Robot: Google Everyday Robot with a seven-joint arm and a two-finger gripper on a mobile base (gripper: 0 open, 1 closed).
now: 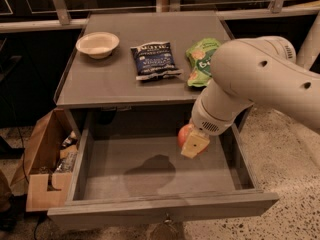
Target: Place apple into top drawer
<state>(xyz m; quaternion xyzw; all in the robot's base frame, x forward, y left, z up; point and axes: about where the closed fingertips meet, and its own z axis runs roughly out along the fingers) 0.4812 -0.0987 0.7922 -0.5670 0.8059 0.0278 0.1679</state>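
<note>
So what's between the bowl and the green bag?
The blue bag, in the camera view. The gripper holds the apple over the drawer.

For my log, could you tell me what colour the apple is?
Red-orange apple, camera view; gripper holds it over the drawer.

Office-like indoor space around a grey cabinet (110,79).
Speckled floor (295,169) beside it, glazed railing (60,6) behind, snack bags (155,60) on top; gripper (191,143) clasps apple (184,134) over its open top drawer (150,206).

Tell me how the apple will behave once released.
Round, so the apple will probably roll in the flat-bottomed top drawer. The gripper, over the drawer's right side, holds it undeformed: likely firm; a drop may bruise it.
</note>
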